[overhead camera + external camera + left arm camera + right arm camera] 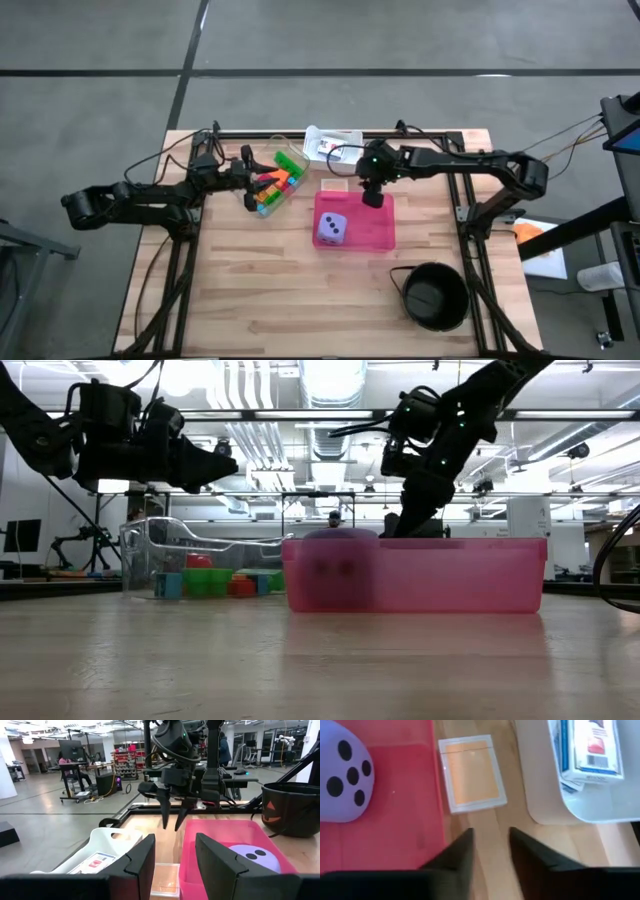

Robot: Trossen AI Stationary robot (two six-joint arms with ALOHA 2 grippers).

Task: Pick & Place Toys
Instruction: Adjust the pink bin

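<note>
The right gripper (372, 197) hangs over the pink bin's (380, 235) far rim, its fingers nearly together and empty. The left gripper (247, 182), part-open and empty, hovers above the bricks (278, 186) in their clear tub. The die (332, 229) lies in the bin. For the next brick, descend squarely between neighbours. Beneath is a wooden table (300, 300); a workshop lies beyond.

arms: two dark, matte black jointed arms, the left arm (130, 200) and the right arm (470, 165)
joints: rounded, bulky housings
cables: thin black wires looping along the links
lights: small green lamps glowing on the right arm's wrist (375, 158)
fingers: black, angular, wedge-shaped plastic fingers (137, 862), tapering to points
</note>
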